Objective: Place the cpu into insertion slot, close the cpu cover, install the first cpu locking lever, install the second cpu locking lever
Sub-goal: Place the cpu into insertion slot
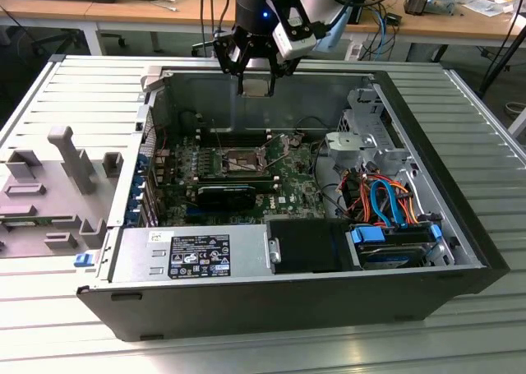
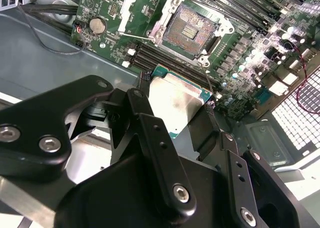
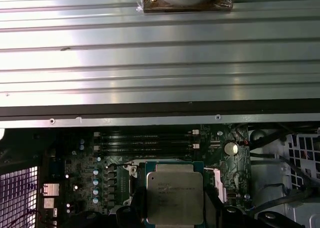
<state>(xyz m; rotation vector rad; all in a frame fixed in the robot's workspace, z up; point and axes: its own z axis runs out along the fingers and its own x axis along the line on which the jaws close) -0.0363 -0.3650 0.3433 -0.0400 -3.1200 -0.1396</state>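
Note:
My gripper point(image 1: 257, 80) hangs over the far wall of the open computer case, shut on the cpu point(image 1: 257, 87). In both wrist views the cpu point(image 2: 174, 98) point(image 3: 174, 192) shows as a flat silver-grey square on a green base, pinched at two opposite edges by the black fingers point(image 2: 141, 110). The insertion slot point(image 2: 190, 30) point(image 1: 237, 161) lies on the green motherboard point(image 1: 288, 183), lower and nearer than the chip, its brownish pin field bare. The cpu cover point(image 2: 144, 18) seems tipped up at one side of the slot. A thin wire lever point(image 2: 208, 73) stands raised beside the socket.
Long black memory slots point(image 2: 235, 17) run beside the socket. In the exterior view a power supply point(image 1: 193, 255) fills the case's near corner, and a drive cage with orange and blue cables point(image 1: 386, 203) sits at the right. A grey fixture point(image 1: 66, 173) rests on the ribbed metal table point(image 1: 485, 144).

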